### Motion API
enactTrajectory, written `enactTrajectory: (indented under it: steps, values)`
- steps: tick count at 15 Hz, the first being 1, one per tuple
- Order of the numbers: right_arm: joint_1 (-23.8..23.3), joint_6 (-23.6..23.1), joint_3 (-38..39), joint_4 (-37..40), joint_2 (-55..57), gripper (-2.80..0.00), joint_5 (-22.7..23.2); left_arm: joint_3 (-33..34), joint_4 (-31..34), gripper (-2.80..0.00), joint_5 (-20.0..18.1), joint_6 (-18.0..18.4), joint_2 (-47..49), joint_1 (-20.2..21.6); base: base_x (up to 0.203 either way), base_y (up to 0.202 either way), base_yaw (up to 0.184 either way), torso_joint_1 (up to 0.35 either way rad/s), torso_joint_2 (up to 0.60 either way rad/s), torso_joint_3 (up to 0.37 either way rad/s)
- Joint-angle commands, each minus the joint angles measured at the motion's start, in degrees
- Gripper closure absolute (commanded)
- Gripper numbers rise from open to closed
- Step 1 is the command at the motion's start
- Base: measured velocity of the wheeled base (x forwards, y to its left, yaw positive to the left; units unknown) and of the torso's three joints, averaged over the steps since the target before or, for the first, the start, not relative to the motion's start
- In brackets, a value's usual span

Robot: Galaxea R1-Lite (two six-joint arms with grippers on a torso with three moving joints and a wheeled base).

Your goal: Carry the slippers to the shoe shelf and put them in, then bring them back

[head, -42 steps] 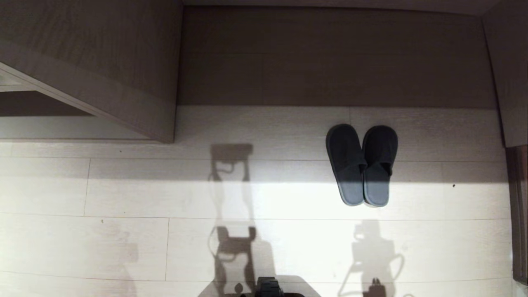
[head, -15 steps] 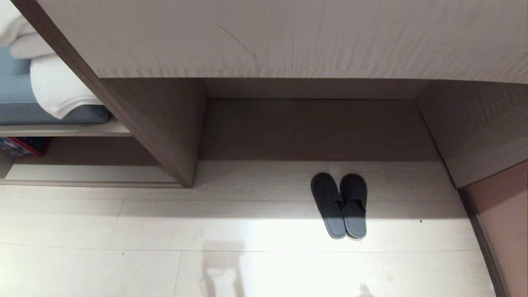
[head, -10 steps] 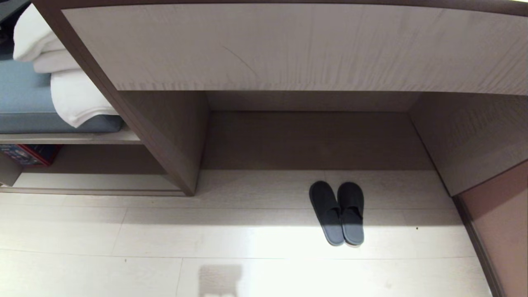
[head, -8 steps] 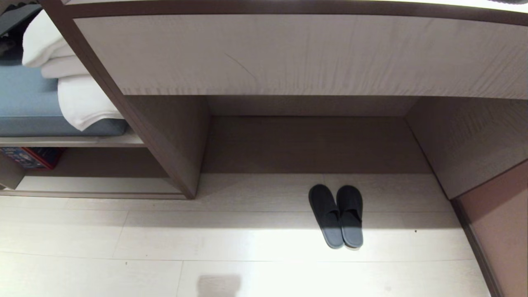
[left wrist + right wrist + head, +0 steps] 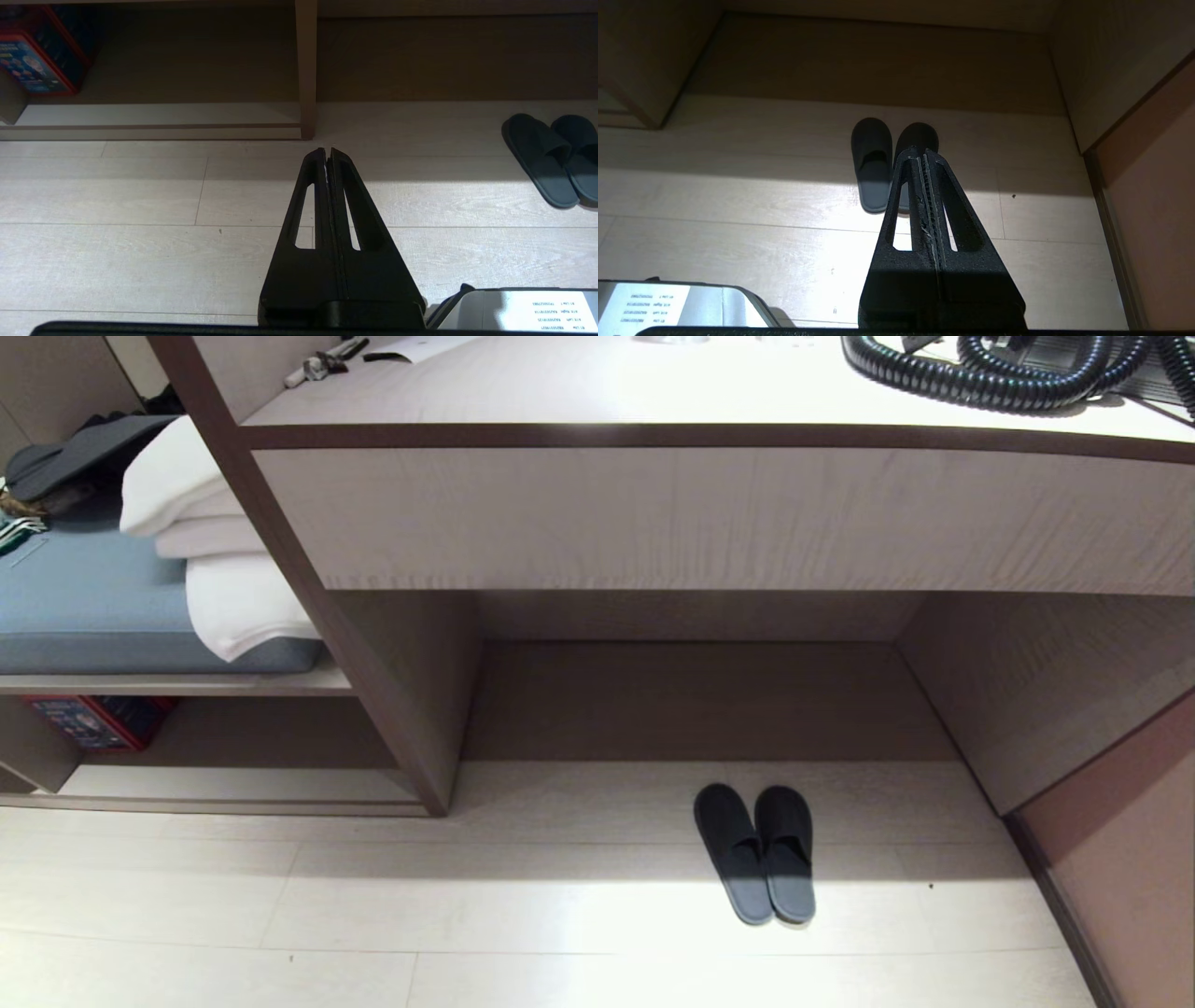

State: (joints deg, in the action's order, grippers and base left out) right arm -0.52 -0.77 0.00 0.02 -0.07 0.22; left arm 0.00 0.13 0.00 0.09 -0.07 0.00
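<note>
Slippers [image 5: 756, 854]: one pair, side by side and touching, on the pale floor [image 5: 373, 915] at the mouth of the wider recess under the counter [image 5: 709, 513], toes inward. Shoe shelf [image 5: 233, 784]: narrower low cubby to the left, holding a red-edged box [image 5: 93, 721] at its far left. Upper shelf: blue cushion [image 5: 93, 616], folded white towels [image 5: 215, 579]. Left tool [image 5: 328, 151]: fingers pressed together, empty. Right tool [image 5: 921, 151]: likewise closed, empty

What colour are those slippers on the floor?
Dark blue-grey, almost black; the slippers show best in the head view.
</note>
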Motion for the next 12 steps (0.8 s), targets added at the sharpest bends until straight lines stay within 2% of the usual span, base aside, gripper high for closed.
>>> enactTrajectory:
  steps: [1,12]
  values:
    - [0.0,-0.02,0.09,-0.02,0.07,0.0,0.04,0.0,-0.05,0.0,0.0,0.0,-0.01,0.0,0.0,0.0,0.0,0.002,0.0,0.206]
    - [0.0,-0.02,0.09,-0.02,0.07,0.0,0.04,0.0,0.02,0.0,0.0,0.0,0.07,0.0,0.0,0.0,0.0,0.003,0.0,0.201]
